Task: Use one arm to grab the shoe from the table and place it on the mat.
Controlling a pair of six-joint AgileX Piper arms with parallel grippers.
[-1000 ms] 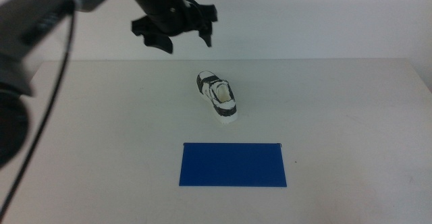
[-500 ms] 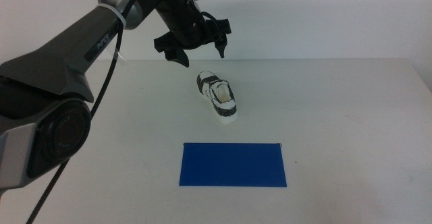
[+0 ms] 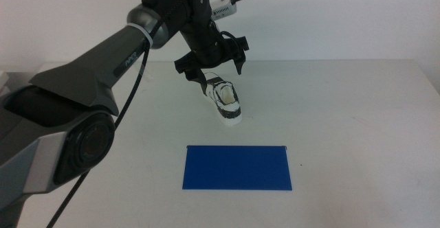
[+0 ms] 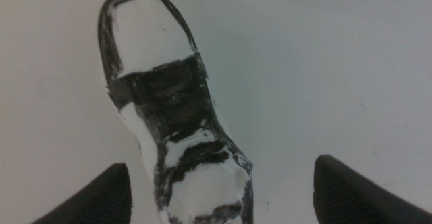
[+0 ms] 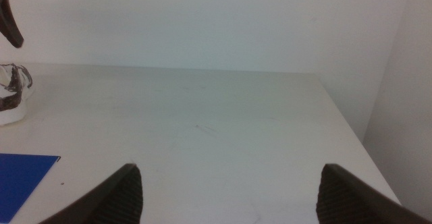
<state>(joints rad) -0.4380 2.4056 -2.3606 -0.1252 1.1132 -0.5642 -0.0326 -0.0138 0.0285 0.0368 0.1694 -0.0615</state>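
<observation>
The shoe [image 3: 223, 101], a small white sneaker with black patches, lies on the table [image 3: 344, 118] at the centre back, one end pointing toward the mat. The blue mat [image 3: 237, 167] lies flat in front of it. The left arm reaches in from the left, and my left gripper [image 3: 212, 69] hangs open just above the shoe's far end. In the left wrist view the shoe [image 4: 169, 116] lies between the open jaws [image 4: 219, 166], untouched. My right gripper [image 5: 229, 173] is open and empty, off to the right. Its view shows the shoe [image 5: 12, 96] and a mat corner [image 5: 23, 177].
The table's right edge [image 5: 351, 136] shows in the right wrist view, with a white wall behind. One dark finger of the left gripper [image 5: 8, 21] shows there above the shoe.
The left arm has swung right and down. Its open gripper went from high left of the shoe to just above the shoe's far end. Shoe and mat have not moved.
</observation>
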